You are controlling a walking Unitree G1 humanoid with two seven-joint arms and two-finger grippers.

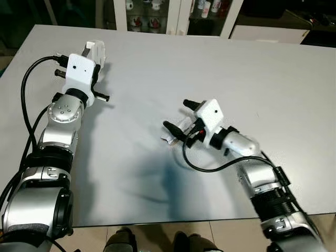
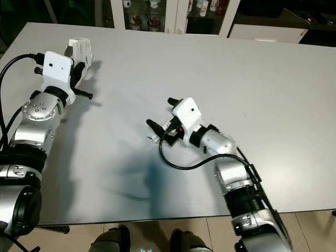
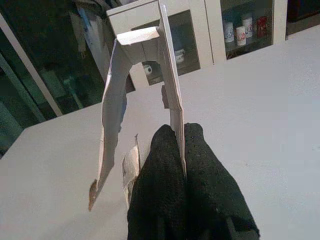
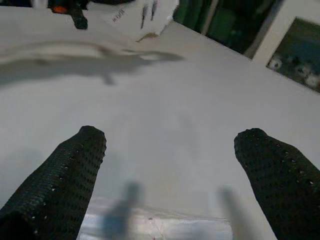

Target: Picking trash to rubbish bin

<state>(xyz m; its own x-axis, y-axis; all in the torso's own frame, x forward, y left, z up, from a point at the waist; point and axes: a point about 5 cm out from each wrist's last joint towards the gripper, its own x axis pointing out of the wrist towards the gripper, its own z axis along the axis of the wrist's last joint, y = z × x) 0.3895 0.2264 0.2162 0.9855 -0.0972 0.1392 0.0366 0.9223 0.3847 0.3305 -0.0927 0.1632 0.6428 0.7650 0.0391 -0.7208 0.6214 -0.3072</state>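
Observation:
My left gripper (image 3: 182, 150) is raised over the far left of the grey table (image 1: 252, 79). It is shut on a torn, bent piece of white cardboard (image 3: 170, 85), which sticks up past the white wrist housing (image 1: 97, 52). Near the table's middle, my right gripper (image 1: 180, 116) is low and open. Its black fingers are held above a small crumpled white wrapper (image 1: 176, 132) lying on the tabletop. In the right wrist view the wrapper (image 4: 155, 225) shows between the fingers, below them.
A glass-fronted cabinet (image 1: 152, 13) holding cups stands beyond the table's far edge, with a low white unit (image 1: 268, 32) at the back right. The table's near edge runs just in front of my feet (image 1: 157, 239). Bare tabletop lies to the right.

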